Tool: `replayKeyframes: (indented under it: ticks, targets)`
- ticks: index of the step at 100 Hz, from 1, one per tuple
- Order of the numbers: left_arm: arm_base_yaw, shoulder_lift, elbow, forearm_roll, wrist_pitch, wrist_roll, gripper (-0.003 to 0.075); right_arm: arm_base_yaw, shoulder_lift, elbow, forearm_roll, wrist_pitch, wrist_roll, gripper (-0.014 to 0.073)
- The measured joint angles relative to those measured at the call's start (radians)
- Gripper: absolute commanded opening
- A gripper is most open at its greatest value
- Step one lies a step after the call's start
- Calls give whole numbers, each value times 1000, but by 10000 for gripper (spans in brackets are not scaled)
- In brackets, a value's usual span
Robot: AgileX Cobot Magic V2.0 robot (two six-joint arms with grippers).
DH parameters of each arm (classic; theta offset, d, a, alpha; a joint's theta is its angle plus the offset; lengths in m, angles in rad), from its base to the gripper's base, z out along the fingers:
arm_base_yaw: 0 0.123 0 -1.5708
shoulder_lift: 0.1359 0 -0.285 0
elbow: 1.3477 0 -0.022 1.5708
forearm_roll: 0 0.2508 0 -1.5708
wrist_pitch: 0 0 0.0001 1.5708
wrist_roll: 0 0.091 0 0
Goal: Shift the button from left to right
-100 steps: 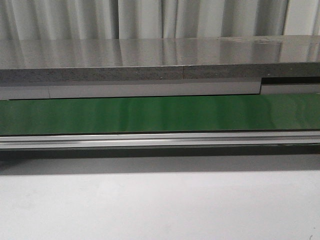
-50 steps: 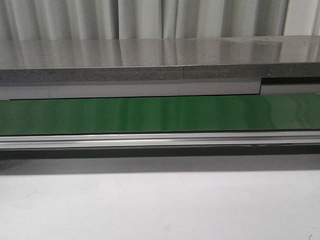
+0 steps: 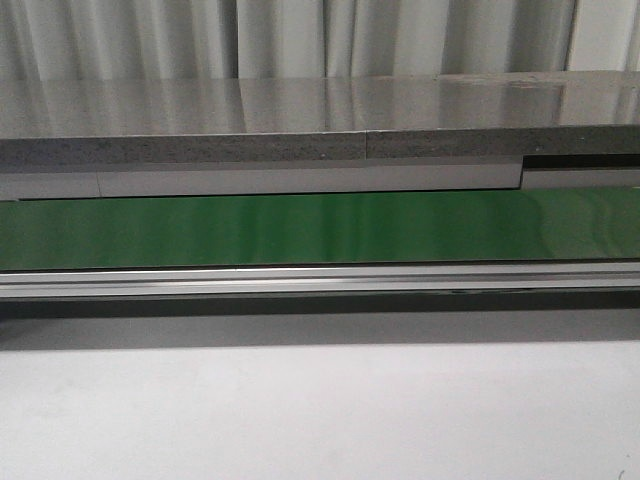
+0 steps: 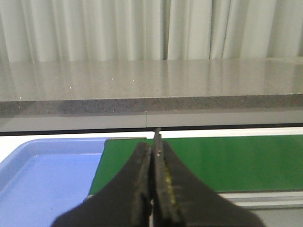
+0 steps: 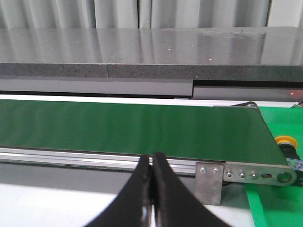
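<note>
A green conveyor belt (image 3: pixel 320 228) is seen running straight across the front view, edged below by a silver aluminium rail (image 3: pixel 320 279) and backed by a long grey stone-like counter (image 3: pixel 300 120), with pale curtains (image 3: pixel 300 38) hanging behind. A plain white table surface (image 3: pixel 320 410) fills the foreground of that view, and neither arm is shown in it.

In the left wrist view, the left gripper (image 4: pixel 153 150) is seen with its two black fingers pressed together, nothing held between them. It is poised in front of the belt's left end, where a light blue tray (image 4: pixel 42 179) is set just beside the belt.

In the right wrist view, the right gripper (image 5: pixel 152 163) is likewise closed tight and empty, positioned before the rail near the belt's right end, where a metal end bracket (image 5: pixel 255 175) with screws is fixed.

Past that right end, a small yellow round cap on a dark body, likely the button (image 5: pixel 285 142), is partly visible on a green surface (image 5: pixel 277 198), well apart from both grippers
</note>
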Motion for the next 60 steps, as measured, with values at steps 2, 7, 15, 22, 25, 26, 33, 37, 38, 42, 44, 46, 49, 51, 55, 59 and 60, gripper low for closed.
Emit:
replayKeyframes:
  ticks: [2,7,15,22,25,26,33,37,38,42,44,46,49,51,55,59,60]
  targets:
    - [0,0,0,0,-5,-3,-20,0,0,0,0,0,0,-67]
    - [0,0,0,0,-7,-4,-20,0,0,0,0,0,0,-67]
    - [0,0,0,0,-7,-5,-20,0,0,0,0,0,0,-67]
    - [0,0,0,0,-9,-5,-20,0,0,0,0,0,0,-67]
    - [0,0,0,1,-9,-5,-20,0,0,0,0,0,0,-67]
    - [0,0,0,1,-9,-5,-20,0,0,0,0,0,0,-67]
    - [0,0,0,1,-9,-5,-20,0,0,0,0,0,0,-67]
    - [0,0,0,1,-9,-5,-20,0,0,0,0,0,0,-67]
    - [0,0,0,1,-9,-5,-20,0,0,0,0,0,0,-67]
    - [0,0,0,1,-9,-5,-20,0,0,0,0,0,0,-67]
    - [0,0,0,3,-9,-6,-20,0,0,0,0,0,0,-67]
    - [0,0,0,2,-9,-6,-20,0,0,0,0,0,0,-67]
    - [0,0,0,2,-9,-6,-20,0,0,0,0,0,0,-67]
    - [0,0,0,2,-9,-8,-20,0,0,0,0,0,0,-67]
    - [0,0,0,2,-9,-8,-20,0,0,0,0,0,0,-67]
    - [0,0,0,3,-9,-8,-20,0,0,0,0,0,0,-67]
    - [0,0,0,3,-9,-8,-20,0,0,0,0,0,0,-67]
